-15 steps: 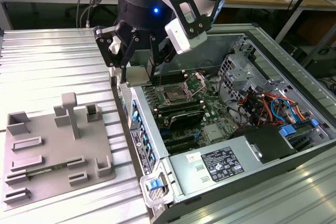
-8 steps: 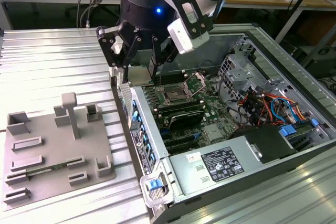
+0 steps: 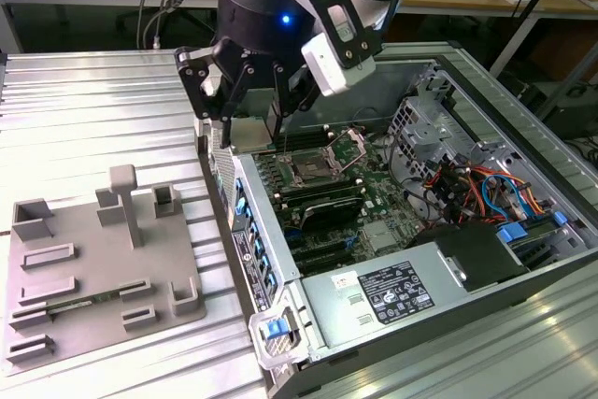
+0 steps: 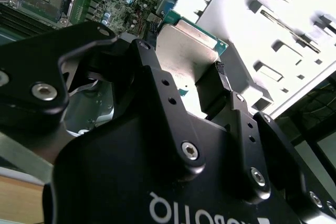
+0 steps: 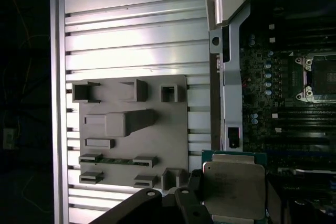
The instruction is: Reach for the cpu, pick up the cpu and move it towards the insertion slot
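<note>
The cpu, a flat square chip with a silvery metal top and thin green edge, hangs over the open grey metal computer case (near its wall), clamped in the black gripper. The fingers close on its sides. The steel-framed square insertion slot probably lies just beyond it.

The claw is matte black, and the chip in it has a dull silver top with a green rim. The socket has a shiny steel frame around a dark centre, on a green board. The parts tray is plain grey. The surface is ribbed, pale silver metal.
</note>
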